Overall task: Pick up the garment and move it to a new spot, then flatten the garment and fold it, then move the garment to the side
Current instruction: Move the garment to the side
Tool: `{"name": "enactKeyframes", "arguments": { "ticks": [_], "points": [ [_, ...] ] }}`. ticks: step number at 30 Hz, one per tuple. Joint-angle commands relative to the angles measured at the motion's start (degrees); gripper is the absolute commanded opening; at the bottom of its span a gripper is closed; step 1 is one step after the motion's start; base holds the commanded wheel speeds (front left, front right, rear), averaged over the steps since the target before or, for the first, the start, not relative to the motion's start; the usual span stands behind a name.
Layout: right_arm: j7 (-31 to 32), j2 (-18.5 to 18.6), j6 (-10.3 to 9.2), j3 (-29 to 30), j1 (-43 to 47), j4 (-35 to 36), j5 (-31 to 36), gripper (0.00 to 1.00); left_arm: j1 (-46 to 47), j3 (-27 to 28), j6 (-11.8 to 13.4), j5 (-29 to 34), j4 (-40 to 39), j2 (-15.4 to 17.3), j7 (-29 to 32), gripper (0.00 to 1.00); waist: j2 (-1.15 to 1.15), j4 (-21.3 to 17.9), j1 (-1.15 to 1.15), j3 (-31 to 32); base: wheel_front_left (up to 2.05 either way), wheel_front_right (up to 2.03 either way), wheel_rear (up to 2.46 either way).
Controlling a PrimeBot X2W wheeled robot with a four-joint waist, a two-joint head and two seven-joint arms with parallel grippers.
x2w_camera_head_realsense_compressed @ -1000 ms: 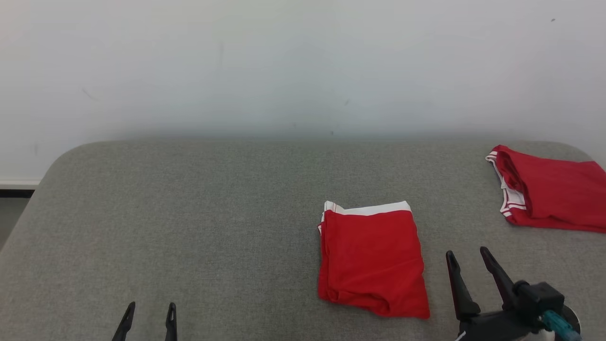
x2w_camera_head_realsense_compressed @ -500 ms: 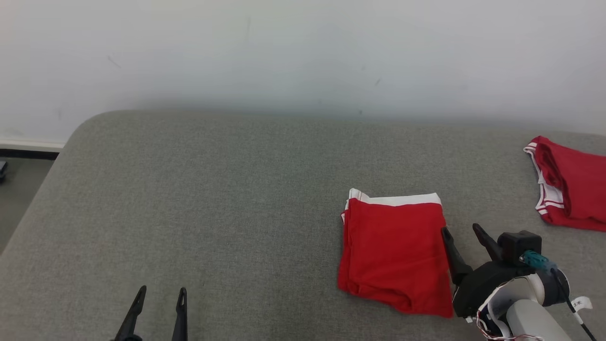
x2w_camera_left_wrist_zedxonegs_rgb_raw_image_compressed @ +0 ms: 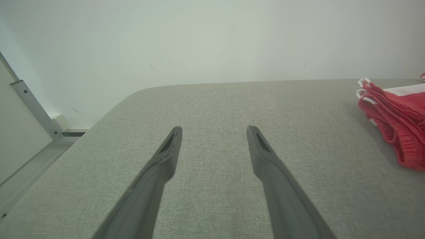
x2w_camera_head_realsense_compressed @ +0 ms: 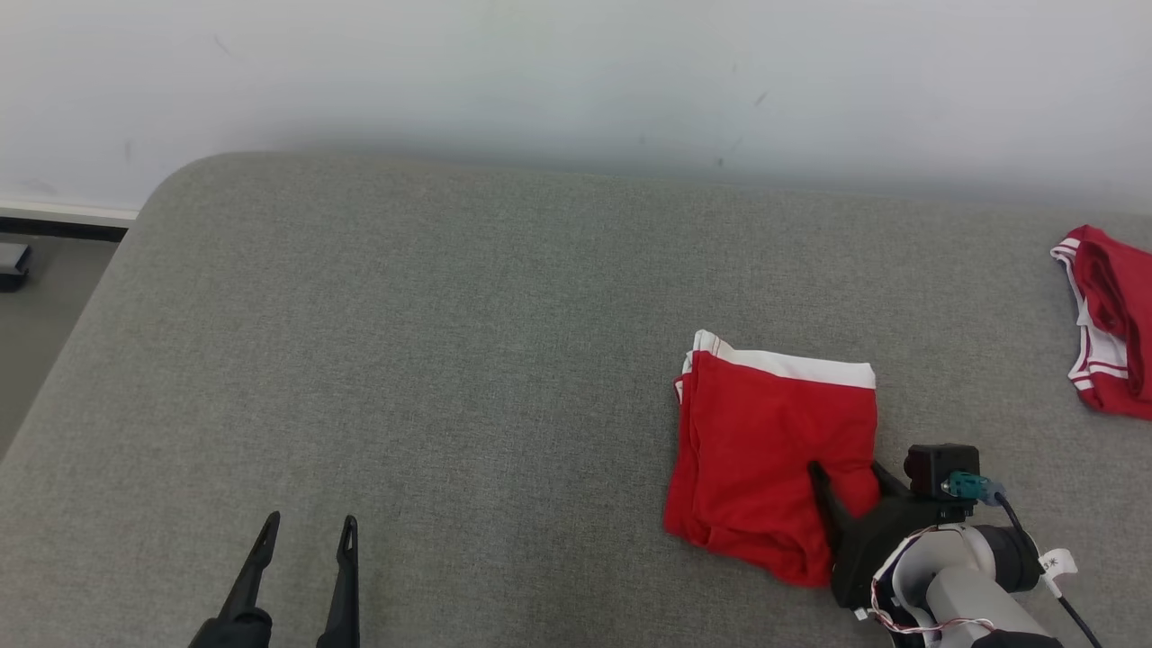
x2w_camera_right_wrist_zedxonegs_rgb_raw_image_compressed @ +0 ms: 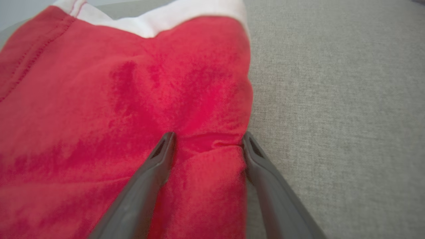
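1. The right tool (x2w_camera_head_realsense_compressed: 846, 470) stood wide astride the right edge of the garment (x2w_camera_head_realsense_compressed: 765, 441), folded near the front right of the worktop (x2w_camera_head_realsense_compressed: 450, 360); closing might pinch only the top layer, undoing the fold.
2. The left tool (x2w_camera_head_realsense_compressed: 310, 522) hung wide, empty.

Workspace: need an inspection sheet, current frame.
Surface: grey fabric-covered tabletop, bare at left.
Job's things: folded red garment with white waistband, lying right of centre.
Clutter: second red garment with white striped trim, far right edge.
Grippers: right claw open, fingers straddling the folded garment's right edge; left claw open over bare surface.
Cables: dark cable with teal plug at right wrist.
Surroundings: white wall behind; floor at left.
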State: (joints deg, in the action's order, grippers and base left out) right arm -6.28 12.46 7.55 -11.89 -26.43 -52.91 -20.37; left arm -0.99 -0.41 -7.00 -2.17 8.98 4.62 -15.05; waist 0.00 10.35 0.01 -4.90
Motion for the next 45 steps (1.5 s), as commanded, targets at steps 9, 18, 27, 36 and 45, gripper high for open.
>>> {"name": "enactKeyframes", "arguments": {
  "ticks": [9,18,27,36,45],
  "points": [
    [0.83,1.61,-0.2,-4.67,-2.56,-2.77,-4.83,0.0,0.4,0.73,0.42,-0.74,-0.22,-0.55,-0.16,1.0,0.0,-1.2,-0.01,-1.2,0.0,0.0,0.0],
    [-0.36,6.9,-0.18,-10.61,-11.24,0.29,-5.48,0.0,2.71,0.54,0.21,-1.01,-0.96,-0.87,-0.16,1.0,0.0,-4.29,-0.01,-5.58,0.0,0.0,0.0],
    [2.09,14.99,-0.18,-17.56,-20.51,4.22,-7.23,0.0,6.09,1.0,0.01,-0.65,-2.52,-0.75,-0.16,1.0,0.0,-7.95,-0.01,-11.96,0.0,0.0,0.0],
    [4.12,24.05,-0.18,-21.9,-28.32,7.66,-10.11,0.0,8.82,1.18,0.03,-0.25,-4.3,-0.28,-0.16,1.0,0.0,-12.44,-0.01,-17.61,0.0,0.0,0.0],
    [6.84,28.58,-0.18,-24.4,-35.86,6.98,-10.79,0.0,11.93,-0.5,-0.44,0.08,-5.85,2.22,-0.16,1.0,0.0,-15.95,-0.01,-23.22,0.0,0.0,0.0]
  ]
}}
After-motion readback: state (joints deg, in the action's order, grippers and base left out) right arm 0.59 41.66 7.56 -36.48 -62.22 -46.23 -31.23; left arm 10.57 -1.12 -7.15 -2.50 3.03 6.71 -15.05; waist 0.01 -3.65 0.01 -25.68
